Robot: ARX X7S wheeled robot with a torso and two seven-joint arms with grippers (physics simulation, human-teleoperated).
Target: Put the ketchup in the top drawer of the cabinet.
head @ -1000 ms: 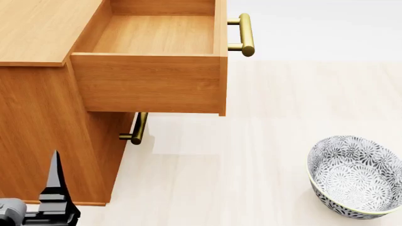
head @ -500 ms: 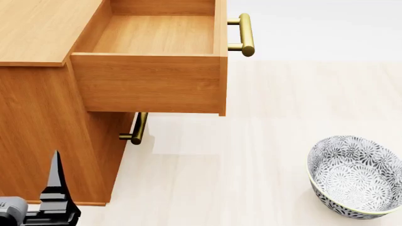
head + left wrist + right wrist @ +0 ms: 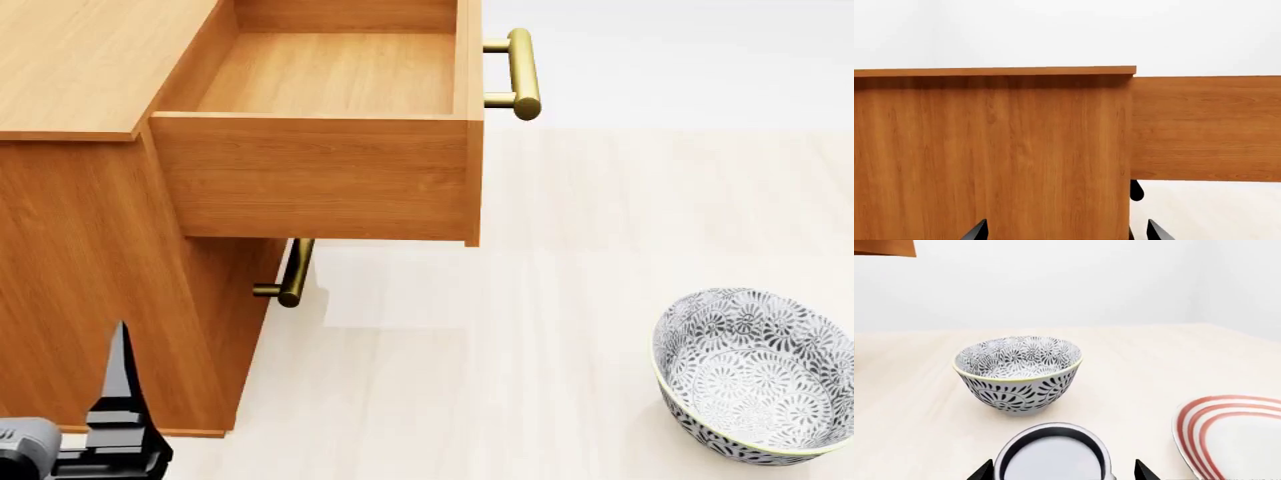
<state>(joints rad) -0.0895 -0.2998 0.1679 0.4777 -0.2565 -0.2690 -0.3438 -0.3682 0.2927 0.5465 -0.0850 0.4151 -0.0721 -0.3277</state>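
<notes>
The ketchup shows only in the right wrist view, as its silver metal top (image 3: 1053, 455) with a dark rim, low between my right gripper's fingers. My right gripper (image 3: 1061, 471) is open, with a fingertip on each side of the can and a small gap on both sides. The red body is hidden. The cabinet (image 3: 80, 60) stands at the left. Its top drawer (image 3: 320, 180) is pulled out and empty, with its brass handle (image 3: 523, 72) at the right. My left gripper (image 3: 1067, 232) is open and empty, facing the cabinet's side (image 3: 987, 150). One of its fingers (image 3: 120, 380) shows at the lower left.
A grey-white patterned bowl (image 3: 754, 375) stands on the pale table at the right, just beyond the can in the right wrist view (image 3: 1019, 371). A white plate with red rings (image 3: 1234, 435) lies beside it. The lower drawer's brass handle (image 3: 287, 275) sticks out under the open drawer.
</notes>
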